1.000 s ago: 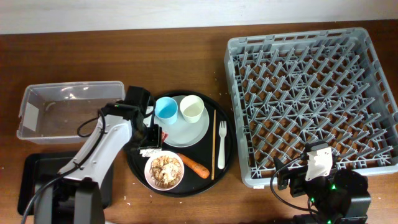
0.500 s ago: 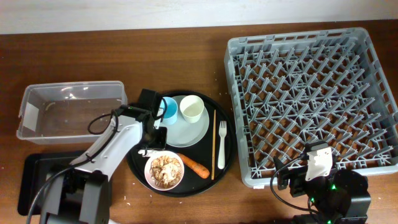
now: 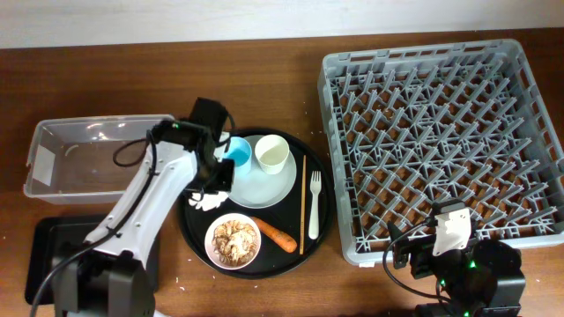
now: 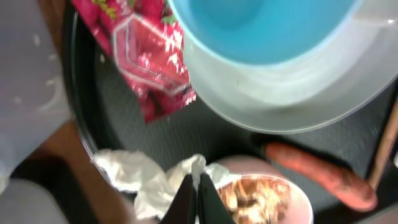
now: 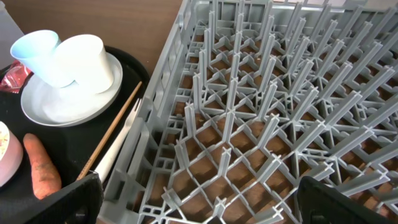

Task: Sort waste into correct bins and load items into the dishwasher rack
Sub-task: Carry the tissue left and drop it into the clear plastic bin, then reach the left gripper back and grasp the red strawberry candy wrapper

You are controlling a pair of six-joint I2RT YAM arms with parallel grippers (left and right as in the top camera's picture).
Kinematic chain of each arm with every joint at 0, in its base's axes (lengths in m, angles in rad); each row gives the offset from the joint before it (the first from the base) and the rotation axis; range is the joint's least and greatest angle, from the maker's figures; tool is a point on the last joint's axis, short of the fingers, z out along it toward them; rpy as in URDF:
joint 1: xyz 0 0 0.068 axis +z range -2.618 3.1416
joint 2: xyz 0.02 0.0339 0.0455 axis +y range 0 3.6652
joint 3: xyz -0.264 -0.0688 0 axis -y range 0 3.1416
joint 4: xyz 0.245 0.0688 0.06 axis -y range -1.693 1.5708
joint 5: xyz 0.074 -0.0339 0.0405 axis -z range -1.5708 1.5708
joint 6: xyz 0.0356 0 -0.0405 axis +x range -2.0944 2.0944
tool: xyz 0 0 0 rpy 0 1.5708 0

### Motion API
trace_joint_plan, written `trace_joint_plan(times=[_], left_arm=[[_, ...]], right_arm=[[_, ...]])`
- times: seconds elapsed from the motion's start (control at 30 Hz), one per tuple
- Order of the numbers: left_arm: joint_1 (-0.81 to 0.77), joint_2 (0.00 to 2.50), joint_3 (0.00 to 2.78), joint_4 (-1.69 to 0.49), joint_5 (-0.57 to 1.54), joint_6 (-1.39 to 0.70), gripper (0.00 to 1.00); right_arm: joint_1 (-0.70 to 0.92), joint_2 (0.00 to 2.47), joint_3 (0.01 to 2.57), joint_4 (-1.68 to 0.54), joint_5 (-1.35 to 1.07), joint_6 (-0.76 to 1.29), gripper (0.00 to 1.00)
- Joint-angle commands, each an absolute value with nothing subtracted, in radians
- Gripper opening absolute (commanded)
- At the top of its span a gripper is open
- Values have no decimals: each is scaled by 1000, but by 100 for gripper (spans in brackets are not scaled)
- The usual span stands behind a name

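Observation:
My left gripper (image 4: 198,186) is shut on a corner of the crumpled white tissue (image 4: 155,183), which hangs lifted above the left part of the round black tray (image 3: 189,231). From overhead the tissue (image 3: 208,202) shows just below the left gripper (image 3: 220,180). A red wrapper (image 4: 149,62) lies beside the light-blue cup (image 3: 236,150). The cream cup (image 3: 272,156) stands on the plate (image 3: 264,187). The bowl (image 3: 233,240) holds brown scraps, with the carrot (image 3: 275,234) next to it. My right gripper (image 5: 199,199) is open over the near-left corner of the grey rack (image 3: 441,132).
A white fork (image 3: 314,205) and a chopstick (image 3: 303,202) lie on the round tray's right side. A clear tub (image 3: 88,154) stands at the left, with a shallow black tray (image 3: 44,255) in front of it under the left arm's base.
The left gripper's jaws have gone from open to shut on the tissue, and the left arm has shifted slightly back, uncovering the tissue from above. The right arm has not moved.

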State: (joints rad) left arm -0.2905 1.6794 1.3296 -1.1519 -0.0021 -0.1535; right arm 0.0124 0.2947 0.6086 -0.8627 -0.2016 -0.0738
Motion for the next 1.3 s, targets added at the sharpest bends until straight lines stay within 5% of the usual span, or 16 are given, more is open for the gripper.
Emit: trace_joint_plan(times=[0.0, 0.27, 0.53, 0.8, 0.83, 0.87, 1.0, 1.13, 1.23, 1.27], left_arm=[[-292, 1669, 1438, -1203, -51, -152, 0], [-169, 1666, 1610, -1156, -278, -242, 0], [213, 1729, 1604, -915, -277, -242, 0], [307, 1906, 1604, -892, -231, -242, 2], [307, 1905, 1605, -901, -221, -242, 27], [307, 1905, 1606, -902, -220, -242, 77], [307, 1887, 1684, -987, -125, -242, 84], [306, 1802, 1802, -1168, -36, -243, 80], [306, 1687, 1804, -1315, 159, -242, 62], [303, 1666, 1803, -1358, 172, -242, 46]], right_arm=[[6, 294, 617, -861, -203, -63, 99], [6, 294, 617, -860, -203, -63, 99], [6, 294, 617, -860, -203, -63, 99], [6, 294, 617, -860, -203, -63, 99], [6, 294, 617, -861, -203, -63, 99], [6, 294, 617, -860, -203, -63, 98], [6, 294, 617, -861, -203, -63, 99], [6, 294, 617, -860, -203, -63, 99], [6, 294, 617, -860, -203, -63, 99], [6, 294, 617, -860, -203, -63, 99]])
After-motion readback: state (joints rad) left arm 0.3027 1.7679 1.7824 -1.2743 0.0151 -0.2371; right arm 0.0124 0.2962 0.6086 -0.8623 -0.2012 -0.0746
